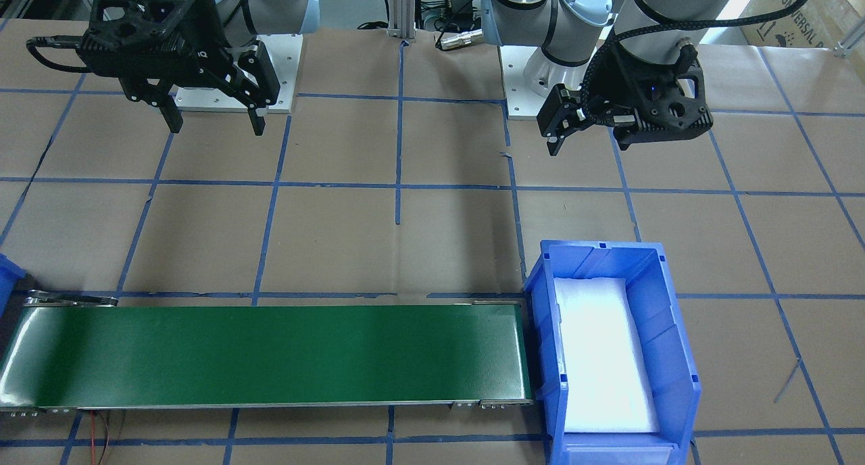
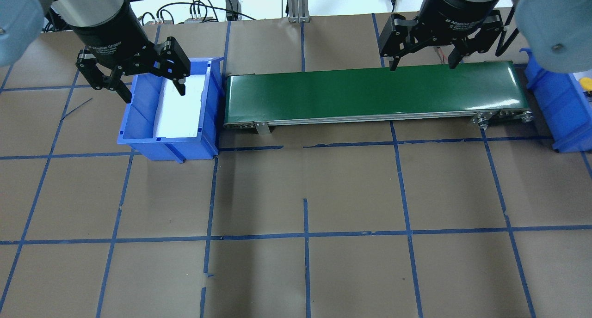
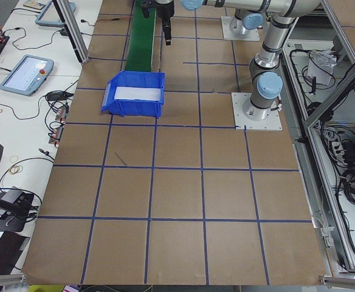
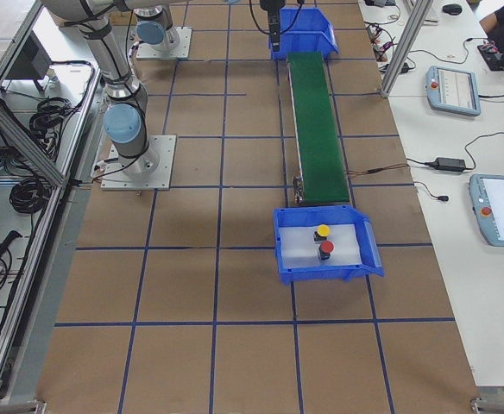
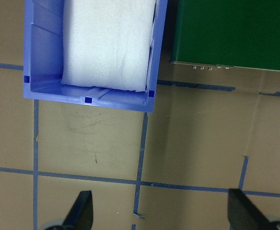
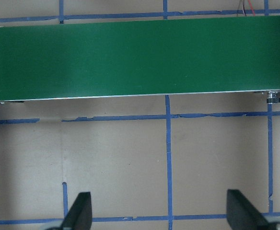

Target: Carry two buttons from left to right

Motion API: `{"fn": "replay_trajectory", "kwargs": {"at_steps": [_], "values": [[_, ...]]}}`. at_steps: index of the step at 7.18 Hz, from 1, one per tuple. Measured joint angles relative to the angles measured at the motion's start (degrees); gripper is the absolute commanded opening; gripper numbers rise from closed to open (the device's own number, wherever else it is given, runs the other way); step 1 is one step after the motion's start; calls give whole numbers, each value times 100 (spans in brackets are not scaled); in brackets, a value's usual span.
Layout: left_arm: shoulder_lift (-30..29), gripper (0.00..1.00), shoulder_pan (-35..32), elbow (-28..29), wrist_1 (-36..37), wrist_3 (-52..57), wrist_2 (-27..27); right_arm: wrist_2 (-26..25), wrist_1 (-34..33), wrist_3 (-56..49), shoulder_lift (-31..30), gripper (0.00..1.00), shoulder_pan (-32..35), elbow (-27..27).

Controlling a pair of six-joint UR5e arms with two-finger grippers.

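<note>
Both buttons sit on white foam in the blue bin (image 4: 321,274) at the belt's right end: the yellow-capped button (image 4: 323,230) and, just beside it, the red-capped button (image 4: 325,249). The overhead view shows only a sliver of the yellow cap (image 2: 586,82) at the frame's edge. My left gripper (image 2: 154,94) (image 1: 553,146) (image 5: 161,211) hangs open and empty above the table, on the robot's side of the left blue bin (image 2: 138,137). My right gripper (image 2: 422,66) (image 1: 216,128) (image 6: 159,211) is open and empty, raised on the robot's side of the green conveyor belt (image 2: 370,91).
The left blue bin (image 1: 540,282) (image 5: 87,99) holds only a white foam pad (image 1: 605,357). The green belt (image 1: 270,353) (image 6: 140,57) runs between the two bins and carries nothing. Brown paper with blue tape lines covers the table. Tablets and cables lie on the side benches.
</note>
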Motion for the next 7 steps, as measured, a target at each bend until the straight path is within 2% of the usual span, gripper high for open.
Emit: {"fn": "replay_trajectory", "kwargs": {"at_steps": [5,7], "values": [[-5,100,-16,-10,14,31,39,7,-1,-26,20,100,2,60],[-18,100,-58,0,58,436,-4,-2,-39,-45,44,100,-7,73]]}}
